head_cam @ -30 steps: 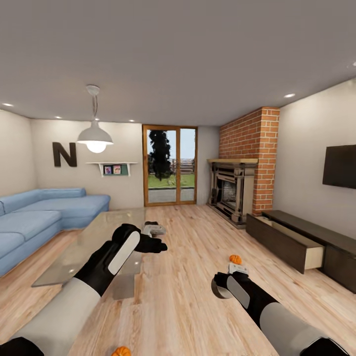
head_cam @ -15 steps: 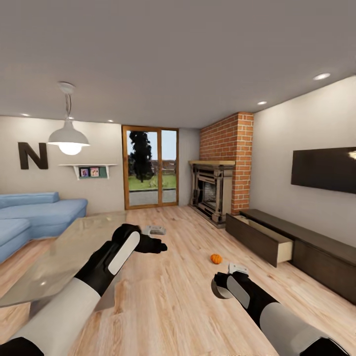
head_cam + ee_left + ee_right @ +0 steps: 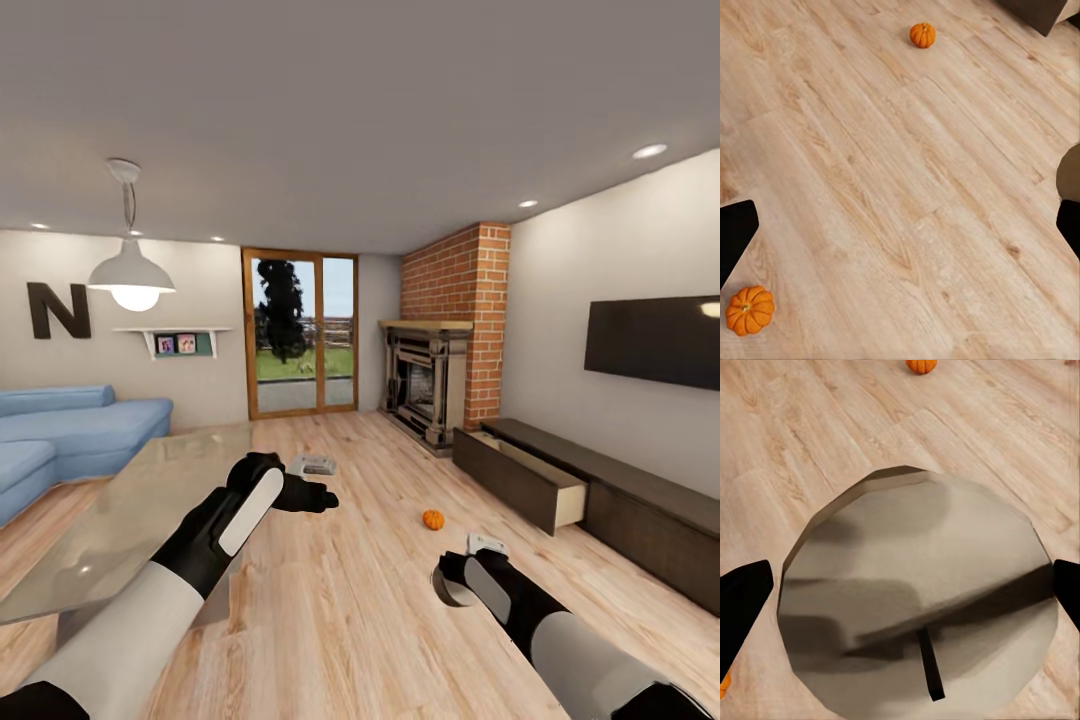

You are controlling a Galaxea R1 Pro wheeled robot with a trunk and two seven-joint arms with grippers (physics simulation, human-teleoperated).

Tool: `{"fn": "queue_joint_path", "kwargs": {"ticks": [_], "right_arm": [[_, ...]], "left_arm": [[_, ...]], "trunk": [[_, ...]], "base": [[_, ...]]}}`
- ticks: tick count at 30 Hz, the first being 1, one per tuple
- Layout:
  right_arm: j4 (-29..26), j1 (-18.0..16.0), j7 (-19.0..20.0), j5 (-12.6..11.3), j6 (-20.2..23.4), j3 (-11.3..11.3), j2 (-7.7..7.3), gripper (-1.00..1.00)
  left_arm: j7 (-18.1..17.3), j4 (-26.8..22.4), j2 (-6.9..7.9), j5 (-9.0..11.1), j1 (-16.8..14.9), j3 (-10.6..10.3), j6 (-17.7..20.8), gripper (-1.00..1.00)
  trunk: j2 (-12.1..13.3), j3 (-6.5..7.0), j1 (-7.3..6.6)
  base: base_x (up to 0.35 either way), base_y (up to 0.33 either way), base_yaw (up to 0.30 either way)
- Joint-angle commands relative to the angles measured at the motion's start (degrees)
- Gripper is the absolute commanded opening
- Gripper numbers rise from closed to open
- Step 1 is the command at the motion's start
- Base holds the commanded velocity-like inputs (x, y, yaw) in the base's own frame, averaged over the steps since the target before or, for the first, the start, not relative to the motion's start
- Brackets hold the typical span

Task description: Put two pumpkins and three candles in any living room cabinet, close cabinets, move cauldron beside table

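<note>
A pumpkin (image 3: 433, 519) is seen at frame centre-right, before the open-drawered cabinet (image 3: 590, 495). The left gripper (image 3: 318, 497) is spread empty; the right gripper holds a pale grey round candle.

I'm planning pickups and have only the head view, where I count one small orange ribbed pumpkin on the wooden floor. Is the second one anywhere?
Observer: Yes. The left wrist view shows a second small orange ribbed pumpkin on the wooden floor, well apart from the first pumpkin.
Operator: What is the round thing at the right tool?
Observer: The right wrist view shows a pale grey round candle with a dark wick, sitting between the fingers of the right tool.
Operator: And the left tool?
Observer: The left tool has its fingers wide apart, with only floor between them.
</note>
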Motion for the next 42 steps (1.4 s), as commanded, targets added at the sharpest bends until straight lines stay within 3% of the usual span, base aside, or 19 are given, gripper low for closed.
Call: {"fn": "queue_joint_path", "kwargs": {"ticks": [1,5,9,14,23,42], "right_arm": [[-0.1,0.0,-0.4,-0.9,0.2,0.1,-0.3,-1.0],[0.1,0.0,-0.3,-0.7,0.5,-4.8,-1.6,-1.0],[0.3,0.1,1.4,-0.6,2.4,-7.7,-2.21,-1.0],[1.8,0.1,3.9,-0.5,3.3,-8.6,-2.92,-1.0],[2.6,0.1,4.8,-0.5,3.5,-8.8,-3.24,-1.0],[2.6,0.1,4.8,-0.6,3.5,-8.8,-3.62,-1.0]], "left_arm": [[0.6,-0.1,0.05,0.6,-0.1,-0.2,0.1,1.0],[1.0,-0.1,-0.02,0.5,-0.1,-0.2,0.1,1.0],[2.1,-0.1,-0.04,0.4,-0.1,-0.2,0.1,1.0],[2.5,-0.3,-0.11,0.7,0.0,-0.2,0.1,1.0],[2.6,-0.7,-0.12,0.6,0.0,-0.2,0.1,1.0],[3.4,-0.5,-0.2,0.2,0.0,-0.2,0.1,1.0]], "trunk": [[0.4,0.01,-0.22],[2.0,0.36,-1.1],[3.6,0.71,-1.98],[4.0,0.42,-2.2],[4.0,-0.42,-2.2],[4.0,-2.23,-2.2]], "base": [[0.0,0.0,0.0],[0.0,0.0,0.0],[0.0,0.0,0.0],[0.0,0.0,0.0],[0.0,-0.03,0.0],[0.094,-0.251,0.0]]}}
